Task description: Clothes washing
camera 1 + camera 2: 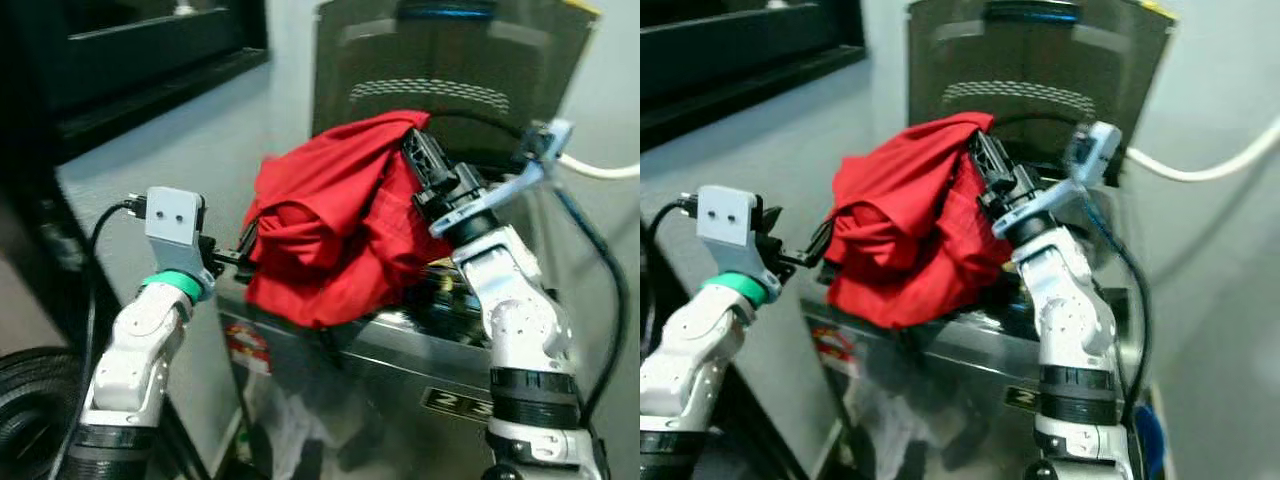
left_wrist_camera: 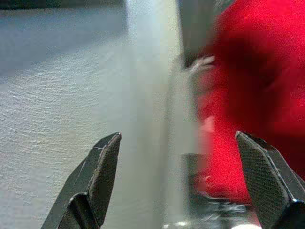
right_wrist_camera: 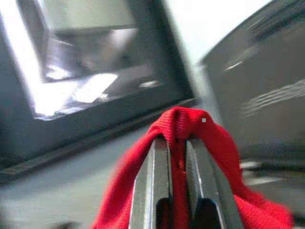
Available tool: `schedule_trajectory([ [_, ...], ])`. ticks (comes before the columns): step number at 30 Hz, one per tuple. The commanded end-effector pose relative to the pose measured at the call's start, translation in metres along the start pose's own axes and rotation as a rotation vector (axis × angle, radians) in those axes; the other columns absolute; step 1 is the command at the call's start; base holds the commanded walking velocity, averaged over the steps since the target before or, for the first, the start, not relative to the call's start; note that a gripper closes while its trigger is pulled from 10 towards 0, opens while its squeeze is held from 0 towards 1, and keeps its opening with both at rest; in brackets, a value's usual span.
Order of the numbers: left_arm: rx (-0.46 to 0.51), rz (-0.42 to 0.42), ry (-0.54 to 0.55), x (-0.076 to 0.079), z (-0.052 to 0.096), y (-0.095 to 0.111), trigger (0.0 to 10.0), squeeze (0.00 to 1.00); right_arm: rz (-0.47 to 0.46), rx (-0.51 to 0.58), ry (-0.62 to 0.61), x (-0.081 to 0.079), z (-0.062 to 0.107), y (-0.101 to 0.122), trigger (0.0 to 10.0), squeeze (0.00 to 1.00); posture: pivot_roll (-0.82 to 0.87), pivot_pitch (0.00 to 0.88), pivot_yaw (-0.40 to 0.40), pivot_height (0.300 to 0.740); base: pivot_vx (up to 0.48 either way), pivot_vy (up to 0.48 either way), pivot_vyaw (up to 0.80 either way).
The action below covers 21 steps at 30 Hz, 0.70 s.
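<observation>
Pinching the red garment (image 1: 330, 225) tight, the right gripper (image 3: 177, 143) should probably lower it past the washer (image 1: 400, 345) rim; left gripper (image 2: 186, 181) spread.

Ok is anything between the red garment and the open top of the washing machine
Nothing visible blocks it. The right gripper pinches the red garment, which hangs bunched over the washing machine, with the lid raised behind. The drum opening itself is hidden by the cloth.
</observation>
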State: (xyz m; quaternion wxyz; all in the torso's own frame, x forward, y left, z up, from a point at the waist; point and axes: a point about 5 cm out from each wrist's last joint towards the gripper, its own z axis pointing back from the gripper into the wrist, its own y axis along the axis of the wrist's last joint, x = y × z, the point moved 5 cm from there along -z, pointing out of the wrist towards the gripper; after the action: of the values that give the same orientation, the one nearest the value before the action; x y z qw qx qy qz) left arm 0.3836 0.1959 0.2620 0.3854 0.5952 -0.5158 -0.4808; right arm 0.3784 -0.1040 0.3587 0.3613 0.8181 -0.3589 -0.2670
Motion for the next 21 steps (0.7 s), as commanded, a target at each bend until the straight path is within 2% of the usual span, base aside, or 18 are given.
schedule_trajectory([
  [1, -0.044, -0.042, 0.029, -0.004, 0.002, -0.006, 10.0, 0.00, 0.049, 0.002, -0.017, 0.000, -0.002, 0.000, 10.0, 0.00, 0.09, 0.000, 0.089, 0.740, 0.000, 0.000, -0.80],
  [9, -0.049, -0.043, 0.090, -0.016, 0.002, -0.004, 10.0, 0.00, 0.090, -0.003, -0.012, -0.004, -0.007, 0.000, 10.0, 0.00, 0.09, 0.000, 0.080, 0.740, 0.000, 0.000, -0.80],
  [10, -0.076, -0.042, 0.126, -0.021, 0.002, -0.008, 10.0, 0.00, 0.093, -0.004, -0.011, -0.005, -0.007, -0.001, 10.0, 0.00, 0.09, 0.000, 0.078, 0.740, 0.000, 0.000, -0.80],
  [13, -0.078, -0.041, 0.171, -0.028, 0.003, -0.008, 10.0, 0.00, 0.104, -0.008, -0.007, -0.007, -0.008, -0.001, 10.0, 0.00, 0.08, 0.000, 0.075, 0.740, 0.000, 0.000, -0.80],
  [21, -0.051, 0.007, 0.188, -0.024, 0.007, -0.003, 10.0, 0.00, 0.136, -0.004, 0.014, -0.017, -0.012, -0.002, 10.0, 0.00, 0.08, 0.000, 0.061, 0.740, 0.000, 0.000, -0.80],
])
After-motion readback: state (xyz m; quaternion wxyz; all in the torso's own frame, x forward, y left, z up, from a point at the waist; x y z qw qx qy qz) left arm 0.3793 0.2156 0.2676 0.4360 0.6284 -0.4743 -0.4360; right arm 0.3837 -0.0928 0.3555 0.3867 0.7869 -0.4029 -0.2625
